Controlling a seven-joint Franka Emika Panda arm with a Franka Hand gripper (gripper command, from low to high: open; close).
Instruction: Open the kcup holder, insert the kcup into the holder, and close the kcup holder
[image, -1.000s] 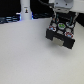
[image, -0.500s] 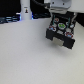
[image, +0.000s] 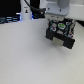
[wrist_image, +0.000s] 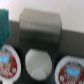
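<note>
Small round white plastic kcup (image: 60, 24) with green-patterned top, over black boxy kcup holder (image: 61, 38) on pale desk (image: 25, 57) — finger state indiscernible — lower squarely into an empty slot (wrist_image: 38, 63).

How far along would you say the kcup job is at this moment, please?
Done: the kcup holder looks open, since pod slots show in the wrist view. In hand: the kcup sits at the jaws above it; whether they grip it is unclear. Left: seating it and closing the holder.

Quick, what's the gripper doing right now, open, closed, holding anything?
Gripper: over the kcup holder; whether it is open or shut cannot be told.
</note>
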